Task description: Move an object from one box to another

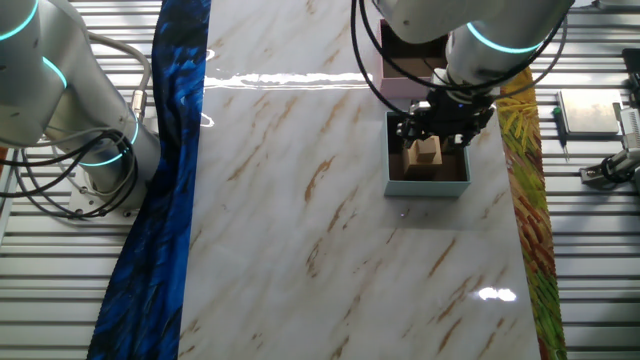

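The box with pale grey-blue walls [427, 184] and a dark brown lining stands at the right of the marble table. A small tan wooden block [425, 154] sits inside it. The pink-walled box [398, 84] stands just behind it, largely hidden by the arm. My gripper [436, 133] hangs over the back half of the grey-blue box, right above the block. Its dark fingers [406, 128] stand apart on either side of the block's top, and I see no contact with it.
A second grey robot arm base [90, 120] with cables stands at the left. A blue patterned cloth strip [165, 200] runs along the table's left edge and a yellow-green one [528, 200] along the right. Metal parts [600, 120] lie at the far right.
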